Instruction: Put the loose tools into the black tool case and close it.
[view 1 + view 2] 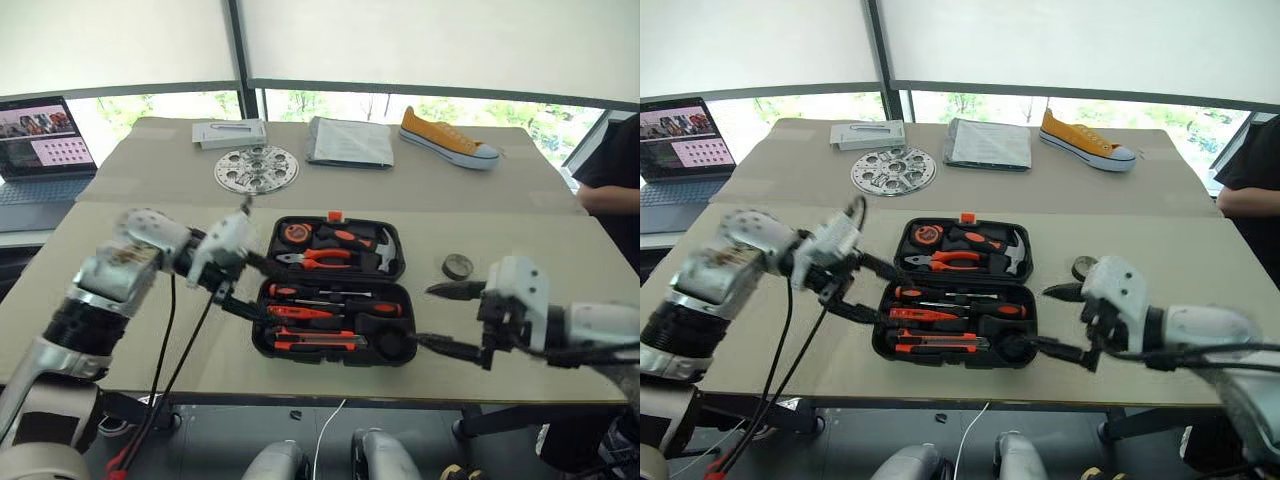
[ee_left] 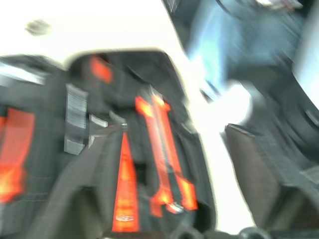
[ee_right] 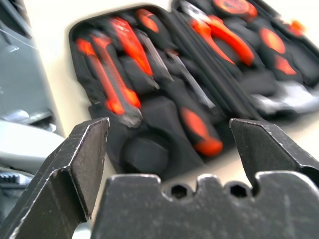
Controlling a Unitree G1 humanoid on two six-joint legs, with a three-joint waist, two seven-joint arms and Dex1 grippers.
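The black tool case [image 1: 335, 290] is seen lying open and flat near the front edge of the table [image 1: 120, 300], its small orange latch [image 1: 335, 215] at the far rim. In the far half, the round tape measure [image 1: 297, 233], the orange-handled pliers [image 1: 322, 257] and the hammer [image 1: 380, 250] are seated in their recesses. In the near half, a long screwdriver [image 1: 315, 293] with an orange-black handle, a second screwdriver [image 1: 375, 308], a tool with an orange-black grip [image 1: 300, 312] between them and the orange-black utility knife [image 1: 310, 343] are laid in the moulded slots; a round empty recess [image 1: 392, 345] is seen at the near right corner. The dark grey tape roll [image 1: 457, 266] is left outside, on the table just to the right of the case.

The left end effector [image 1: 243, 282] is held at the case's left edge, its two black fingers spread and nothing gripped between them. The right end effector [image 1: 440, 318] is held just off the case's right side, near the tape roll, its fingers [image 3: 82, 159] wide apart and empty.

Farther back on the table, a round perforated metal disc [image 1: 256, 168], a flat white box [image 1: 230, 133], a wrapped grey packet [image 1: 350, 141] and a yellow sneaker [image 1: 447, 138] are seen. A laptop [image 1: 40, 150] is set to the far left, and a person's arm [image 1: 610, 198] is visible at the right edge.
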